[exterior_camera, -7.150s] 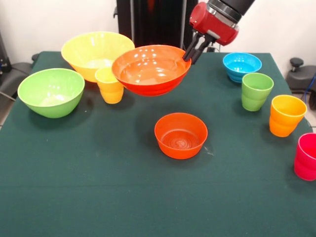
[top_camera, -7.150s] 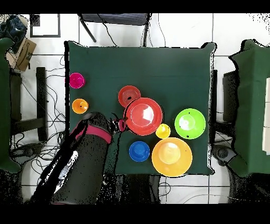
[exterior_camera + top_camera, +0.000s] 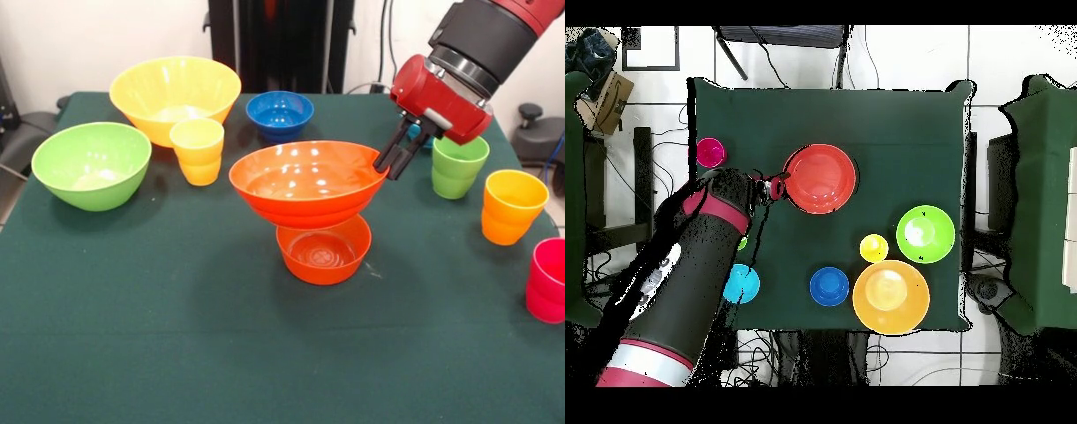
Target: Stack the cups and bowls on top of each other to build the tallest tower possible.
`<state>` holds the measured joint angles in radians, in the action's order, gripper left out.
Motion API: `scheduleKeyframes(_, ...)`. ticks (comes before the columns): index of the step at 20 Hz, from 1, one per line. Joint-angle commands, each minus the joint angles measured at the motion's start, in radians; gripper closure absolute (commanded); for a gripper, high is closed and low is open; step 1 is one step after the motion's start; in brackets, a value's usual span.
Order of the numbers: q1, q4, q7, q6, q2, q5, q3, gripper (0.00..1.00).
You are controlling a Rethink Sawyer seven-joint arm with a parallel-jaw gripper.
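My gripper (image 3: 389, 162) is shut on the right rim of the large orange bowl (image 3: 305, 181), one finger inside and one outside. The bowl is held slightly tilted above the small orange bowl (image 3: 322, 256) at the table's middle. In the overhead view the gripper (image 3: 777, 187) is at the left rim of the large orange bowl (image 3: 821, 178), which hides the small one. The green cup (image 3: 458, 166), orange-yellow cup (image 3: 512, 206) and pink-red cup (image 3: 549, 280) stand at the right. The yellow cup (image 3: 198, 150) stands left of the orange bowls.
The large yellow bowl (image 3: 175, 97) and large green bowl (image 3: 91, 163) stand at the back left, and the small dark blue bowl (image 3: 280, 115) at the back middle. The light blue bowl (image 3: 741, 284) shows beside the arm in the overhead view.
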<state>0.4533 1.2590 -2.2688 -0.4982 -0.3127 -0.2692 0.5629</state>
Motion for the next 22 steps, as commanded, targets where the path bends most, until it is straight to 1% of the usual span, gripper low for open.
scheduleKeyframes(1,-0.001,-0.043,-0.090,-0.089,-0.003,0.040,-0.075,1.00)
scheduleKeyframes(10,0.001,-0.047,-0.092,-0.095,-0.001,0.041,-0.072,1.00)
scheduleKeyframes(22,-0.007,-0.039,-0.088,-0.066,-0.005,0.040,-0.082,1.00)
